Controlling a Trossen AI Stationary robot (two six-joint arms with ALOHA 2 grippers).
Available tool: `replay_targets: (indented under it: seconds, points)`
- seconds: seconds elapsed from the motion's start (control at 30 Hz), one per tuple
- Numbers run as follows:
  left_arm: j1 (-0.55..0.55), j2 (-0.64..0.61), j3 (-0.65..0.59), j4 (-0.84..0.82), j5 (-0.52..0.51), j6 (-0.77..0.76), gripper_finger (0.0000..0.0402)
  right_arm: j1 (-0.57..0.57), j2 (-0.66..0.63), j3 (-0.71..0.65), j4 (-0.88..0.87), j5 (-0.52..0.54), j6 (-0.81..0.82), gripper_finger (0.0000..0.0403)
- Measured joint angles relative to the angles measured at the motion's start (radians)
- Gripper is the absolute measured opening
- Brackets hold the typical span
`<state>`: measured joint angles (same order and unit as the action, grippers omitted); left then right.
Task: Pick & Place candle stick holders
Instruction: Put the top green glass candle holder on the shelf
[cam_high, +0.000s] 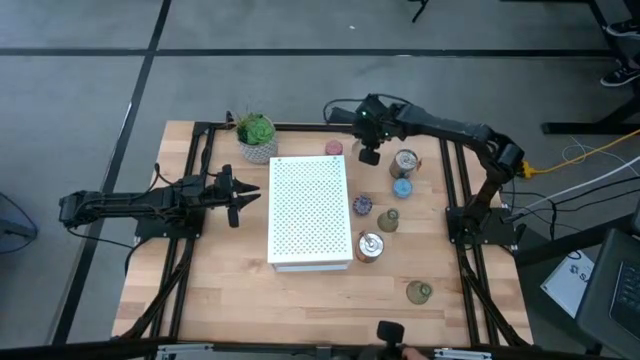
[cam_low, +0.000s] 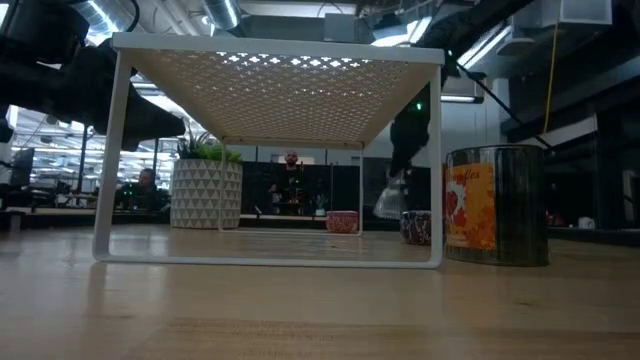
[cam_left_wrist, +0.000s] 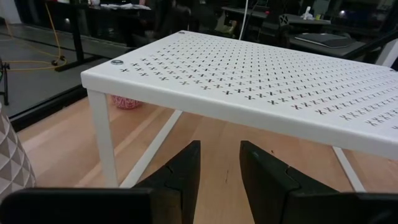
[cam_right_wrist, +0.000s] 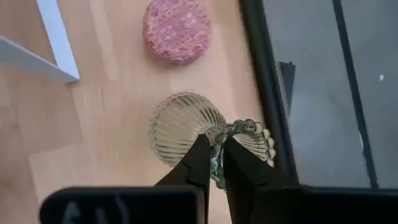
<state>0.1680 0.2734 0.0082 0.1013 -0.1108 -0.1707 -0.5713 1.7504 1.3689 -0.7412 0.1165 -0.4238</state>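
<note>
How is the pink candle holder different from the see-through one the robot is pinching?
The pink holder is solid-coloured and speckled; the glass holder is clear and greenish with ribs. The pink holder stands free, with nothing touching it; the glass holder has its beaded rim pinched by the right gripper. The pink holder looks like a plain round disc from above; the glass holder shows ribs and a beaded rim. Both are small and round and sit near the table's far edge.

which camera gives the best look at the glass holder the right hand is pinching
The right wrist view: the right hand is shut on the ribbed glass holder's beaded rim. The high view hides it under the hand; the low view shows a blur; the left wrist view misses it.
</note>
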Motion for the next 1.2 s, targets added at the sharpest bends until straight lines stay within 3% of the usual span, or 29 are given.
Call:
replay_targets:
  seconds: [0.27, 0.57, 0.83, 1.2]
  points:
    - [0.0, 0.0, 0.0, 0.0, 0.0, 0.0, 0.0107, 0.005, 0.0, 0.24, -0.189, 0.07, 0.019, 0.0022]
    - [0.0, 0.0, 0.0, 0.0, 0.0, 0.0, 0.0107, 0.051, -0.002, 0.454, -0.25, 0.123, 0.027, 0.0022]
    - [0.0, 0.0, 0.0, 0.0, 0.0, 0.0, 0.0107, 0.193, -0.002, 0.526, -0.241, 0.18, -0.021, 0.0022]
    - [0.0, 0.0, 0.0, 0.0, 0.0, 0.0, 0.0107, 0.378, -0.002, 0.55, -0.22, 0.179, -0.061, 0.0022]
